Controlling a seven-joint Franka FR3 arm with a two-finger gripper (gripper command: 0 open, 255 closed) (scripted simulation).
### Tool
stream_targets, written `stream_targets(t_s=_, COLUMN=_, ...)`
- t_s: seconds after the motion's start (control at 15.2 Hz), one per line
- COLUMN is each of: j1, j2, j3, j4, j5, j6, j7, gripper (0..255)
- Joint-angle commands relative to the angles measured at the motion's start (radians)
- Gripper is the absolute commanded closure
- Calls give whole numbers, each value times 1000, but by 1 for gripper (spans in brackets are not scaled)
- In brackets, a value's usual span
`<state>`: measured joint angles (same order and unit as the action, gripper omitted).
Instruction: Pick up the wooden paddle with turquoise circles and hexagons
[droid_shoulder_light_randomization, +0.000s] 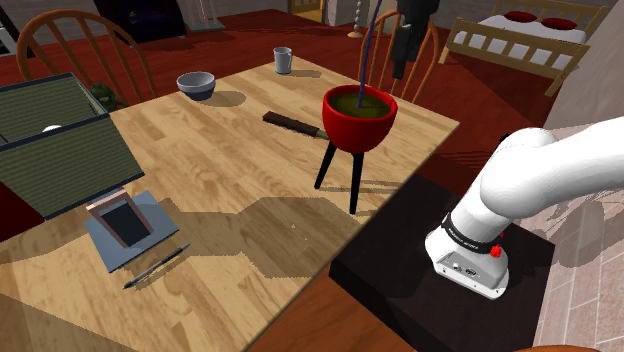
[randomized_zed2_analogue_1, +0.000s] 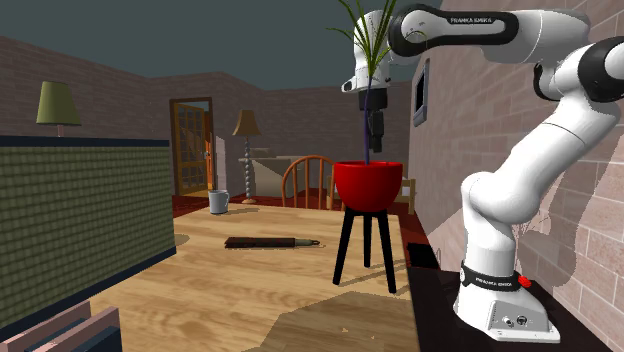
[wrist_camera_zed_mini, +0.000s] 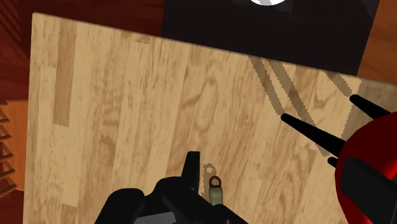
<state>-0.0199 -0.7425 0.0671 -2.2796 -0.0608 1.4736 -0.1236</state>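
Closest in, shoulder view's lower right: black stand (droid_shoulder_light_randomization: 420, 270) with the white arm (droid_shoulder_light_randomization: 540, 170) mounted on top, leaving frame at the right edge. Right against the stand: light wooden desk (droid_shoulder_light_randomization: 220, 160).

Near desk edge: dark pen (droid_shoulder_light_randomization: 155, 267) lying flat. Just beyond it, grey holder (droid_shoulder_light_randomization: 108, 250) carrying a dark panel (droid_shoulder_light_randomization: 128, 220). Big green ribbed box (droid_shoulder_light_randomization: 50, 140) at that view's left.

Mid-desk, close to the stand-side edge: red pot (droid_shoulder_light_randomization: 359, 115) on black legs, greenish fill, thin purple stalk (droid_shoulder_light_randomization: 366, 50) straight up.

Pincer (randomized_zed2_analogue_1: 374, 140) in the second exterior view: fingertips hanging only a little above the pot rim's level, pointing down, just beside the stalk. Open or closed: cannot tell.

Paddle (droid_shoulder_light_randomization: 292, 122) flat on the desk just past the pot, to the shoulder view's left of it, apart from the legs. Dark brown, long, narrow, pale handle end toward the pot. Pattern not readable. Wrist view: small loop (wrist_camera_zed_mini: 215, 184) at the handle tip, on bare wood, pot legs off to one side.

Farther out: blue-grey bowl (droid_shoulder_light_randomization: 196, 84), then grey cup (droid_shoulder_light_randomization: 283, 60) near the far desk edge, both well apart from the paddle.

Beyond the desk: wooden chair (randomized_zed2_analogue_1: 305, 182), red-brown floor (droid_shoulder_light_randomization: 330, 40), bed (droid_shoulder_light_randomization: 525, 35) at the shoulder view's far right.
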Motion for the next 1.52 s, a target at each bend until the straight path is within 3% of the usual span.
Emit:
stream_targets(t_s=0.0, j1=0, j2=0, j3=0, j4=0, j5=0, j6=0, j7=0, gripper=0)
stream_targets(t_s=0.73, j1=7, j2=296, j3=-44, j4=-36, j5=-11, j6=362, j7=-84, gripper=0)
stream_targets(t_s=1.45, j1=15, j2=680, j3=-64, j4=100, j5=5, j6=636, j7=-172, gripper=0)
